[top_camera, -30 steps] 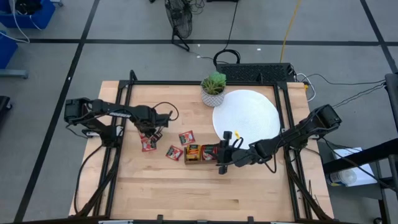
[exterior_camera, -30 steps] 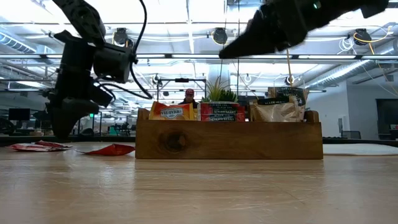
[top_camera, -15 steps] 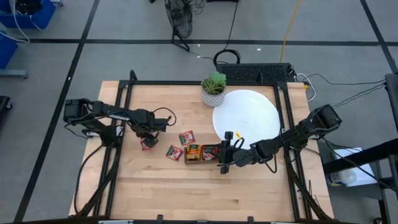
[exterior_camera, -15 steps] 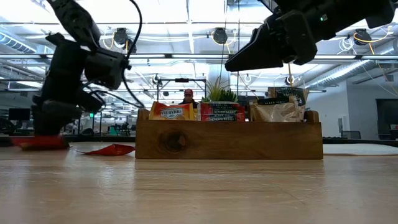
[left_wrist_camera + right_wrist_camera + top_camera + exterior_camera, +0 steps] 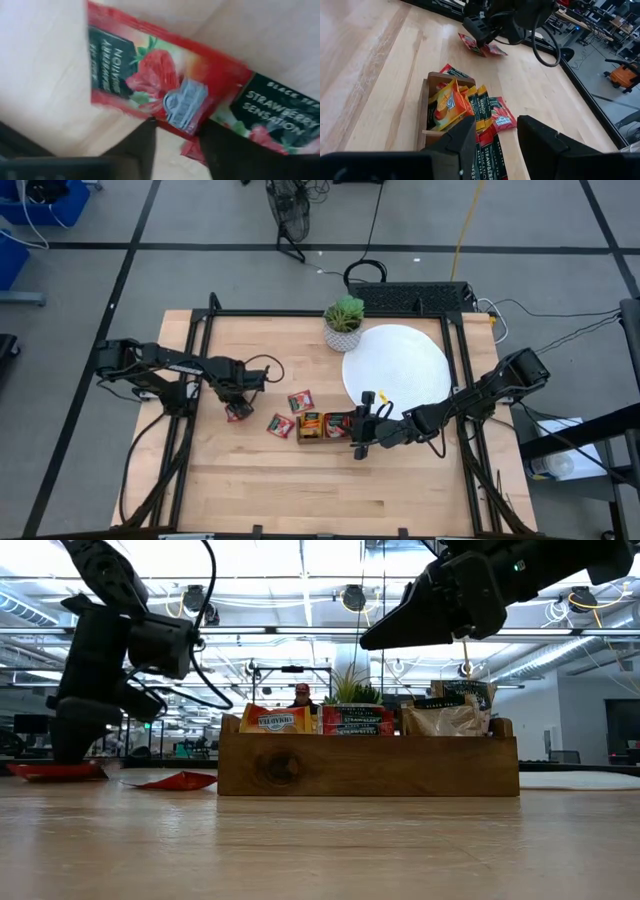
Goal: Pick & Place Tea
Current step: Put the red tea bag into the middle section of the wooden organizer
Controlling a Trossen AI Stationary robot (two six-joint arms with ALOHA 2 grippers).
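On the left of the counter (image 5: 240, 480) the left end effector (image 5: 237, 406) is down on a pair of red sachets (image 5: 238, 412). In its wrist view the two fingers (image 5: 145, 145) sit either side of the lower edge of a red strawberry sachet (image 5: 165, 90), and a second one (image 5: 280, 115) lies partly under it. Whether the fingers are clenched on the packet I cannot tell. In the low view this end effector stands on the flat red sachets at the far left.

Toward the middle, two more red sachets lie loose on the wood, one nearer the plant (image 5: 300, 401) and one nearer the front (image 5: 280, 424), both just left of the tray (image 5: 325, 438). The tray holds upright sachets, orange-yellow (image 5: 280, 719), red (image 5: 357, 720) and pale (image 5: 440, 720).

Behind it a plant (image 5: 344, 320) stands beside the white disc (image 5: 396, 365).

The right end effector (image 5: 358, 428) hovers over the tray's right end, fingers (image 5: 457, 142) parted and grasping nothing.

A person (image 5: 303, 695) shows far behind the tray.
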